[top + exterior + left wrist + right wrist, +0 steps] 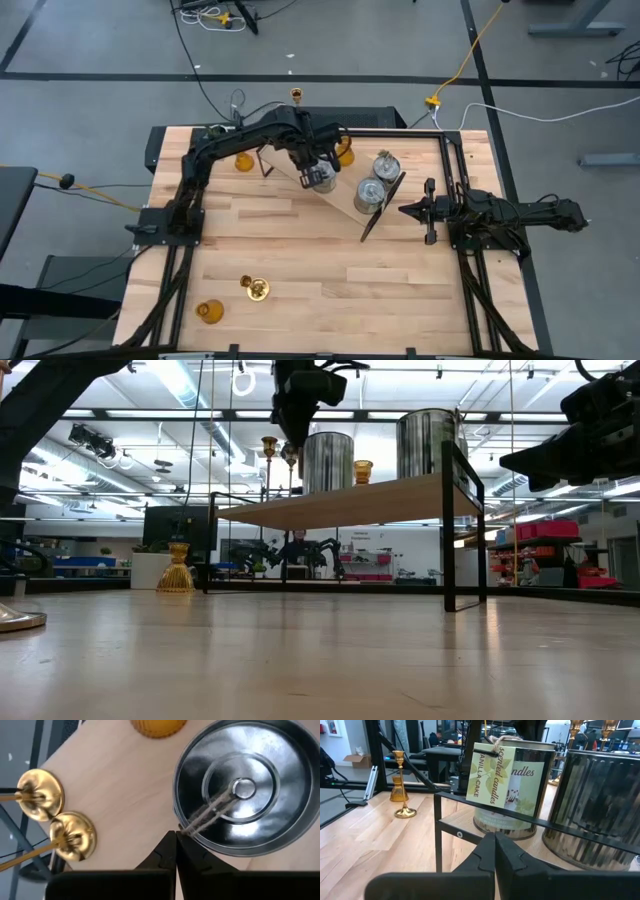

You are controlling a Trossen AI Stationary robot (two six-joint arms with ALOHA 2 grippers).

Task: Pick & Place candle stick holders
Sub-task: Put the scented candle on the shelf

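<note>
Silver cylinder holder [245, 785] beneath pressed-together left gripper [175, 842], beside two brass sticks [55, 822] and amber holder [157, 726].

We count three silver cylinders [386, 163] clustered right of centre at mid-height of the high view. There are three amber holders [243, 160]: two along the upper edge and one at lower left. Of brass sticks [40, 795] we find two side by side at the left of the left wrist view, and a third [258, 289] at lower left in the high view. That makes nine holders. There is one shelf [350, 505].
</note>
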